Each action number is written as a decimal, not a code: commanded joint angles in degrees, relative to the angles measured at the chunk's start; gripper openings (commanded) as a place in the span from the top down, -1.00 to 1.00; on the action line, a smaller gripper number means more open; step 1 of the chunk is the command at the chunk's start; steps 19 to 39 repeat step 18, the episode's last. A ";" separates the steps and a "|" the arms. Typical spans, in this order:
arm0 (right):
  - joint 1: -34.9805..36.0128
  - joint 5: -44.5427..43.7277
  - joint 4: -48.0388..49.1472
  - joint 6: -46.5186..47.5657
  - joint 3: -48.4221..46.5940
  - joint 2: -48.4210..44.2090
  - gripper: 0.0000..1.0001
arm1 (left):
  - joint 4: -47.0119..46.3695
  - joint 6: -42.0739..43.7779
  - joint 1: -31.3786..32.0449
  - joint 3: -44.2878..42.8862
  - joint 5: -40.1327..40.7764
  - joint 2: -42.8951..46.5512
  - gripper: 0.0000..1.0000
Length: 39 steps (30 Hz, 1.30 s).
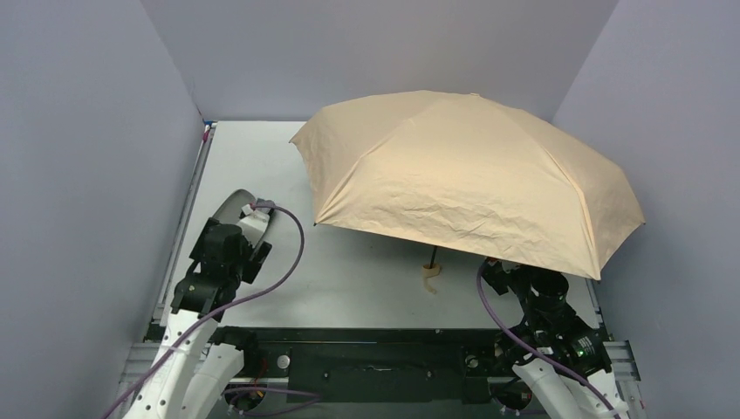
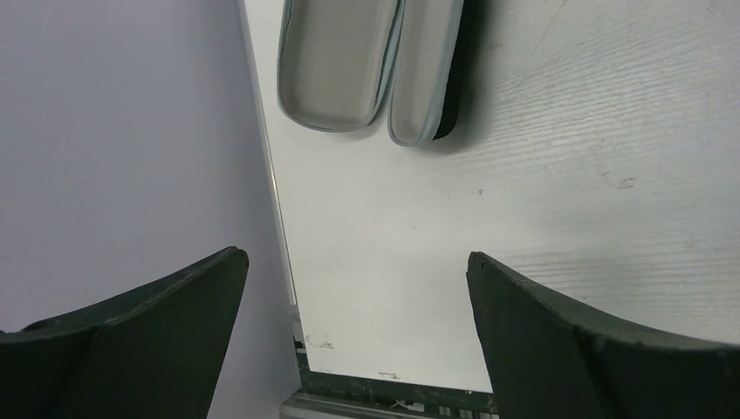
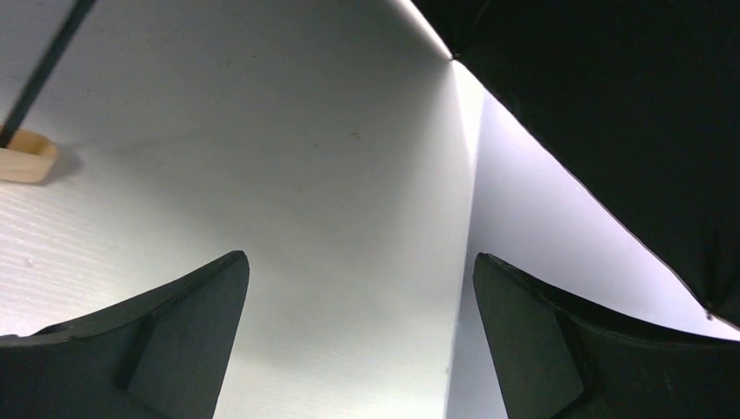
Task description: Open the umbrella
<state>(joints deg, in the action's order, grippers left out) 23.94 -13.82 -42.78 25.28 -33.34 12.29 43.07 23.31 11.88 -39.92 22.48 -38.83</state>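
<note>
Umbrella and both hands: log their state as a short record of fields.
umbrella: open, fully spread, peach outside, black inside
handle: resting on the table
left hand: open, empty, over the table's left edge
right hand: open, empty, near the umbrella's rim
grey case: lying ahead of the left hand
task: looks done

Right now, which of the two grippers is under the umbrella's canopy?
The right gripper: its wrist view shows the black underside of the canopy overhead. The left gripper hangs in the open, over the table near the grey pouch.
</note>
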 commanded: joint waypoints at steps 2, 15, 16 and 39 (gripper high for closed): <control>-0.44 -8.03 0.47 1.15 1.75 -4.91 -0.91 | -9.85 1.44 -0.32 6.88 4.86 9.09 -0.93; -6.23 -9.35 0.20 2.32 3.36 -11.95 -0.91 | -16.48 4.87 -0.33 14.56 6.62 21.61 -0.94; -6.46 -8.98 0.19 2.36 3.37 -13.11 -0.91 | -16.82 4.94 -0.31 14.59 6.20 21.65 -0.93; -6.82 -8.25 0.14 2.55 3.53 -13.77 -0.91 | -17.62 5.06 -0.36 14.67 6.04 21.37 -0.94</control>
